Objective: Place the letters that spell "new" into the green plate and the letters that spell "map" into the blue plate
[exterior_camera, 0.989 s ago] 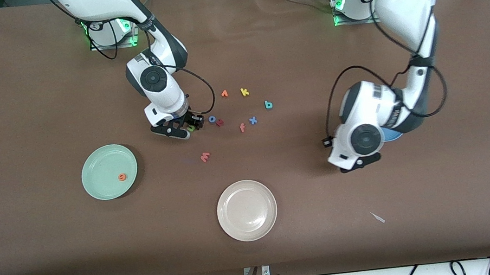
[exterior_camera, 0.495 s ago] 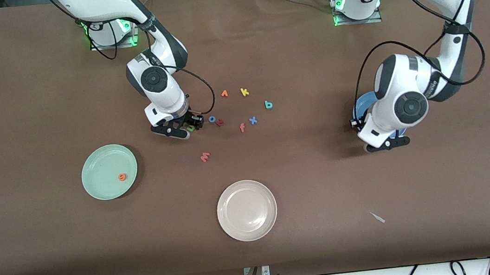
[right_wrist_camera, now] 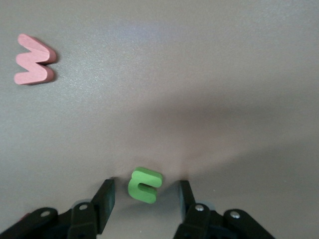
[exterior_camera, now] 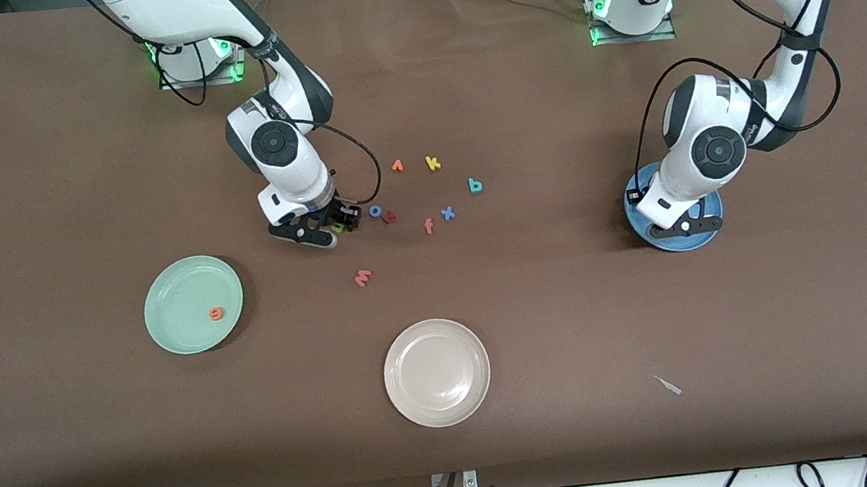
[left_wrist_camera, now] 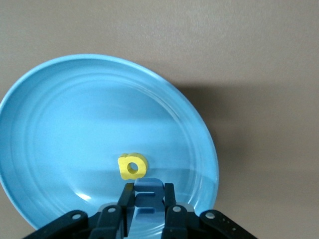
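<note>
— How do the jaws of the left gripper (left_wrist_camera: 145, 193) stand?

— They are drawn in against the blue m (left_wrist_camera: 144, 199), which sits upright between them, low over the blue plate (left_wrist_camera: 75, 124). The yellow a (left_wrist_camera: 132, 166) lies flat in that plate, just beside the fingertips. The m looks poised for release next to it.

— And the right gripper (right_wrist_camera: 144, 196)?

— Its jaws are apart, one on each side of the green n (right_wrist_camera: 144, 185), which lies on the table (exterior_camera: 59, 157) with a gap to each finger. That straddle reads as the set-up for a pinch. The salmon w (right_wrist_camera: 34, 65) lies well apart from it, just below the centre of the front view.

— Where are the other letters?

— The orange e (exterior_camera: 217, 312) rests in the green plate (exterior_camera: 177, 308), at mid-height toward the right arm's end. The teal p (exterior_camera: 475, 185) waits among the loose letters above the centre.

— What is hard to see?

— In the front view the left arm's hand covers much of the blue plate and hides the m and the a. The n is only a green speck under the right gripper. Whether the m touches the plate cannot be told.
</note>
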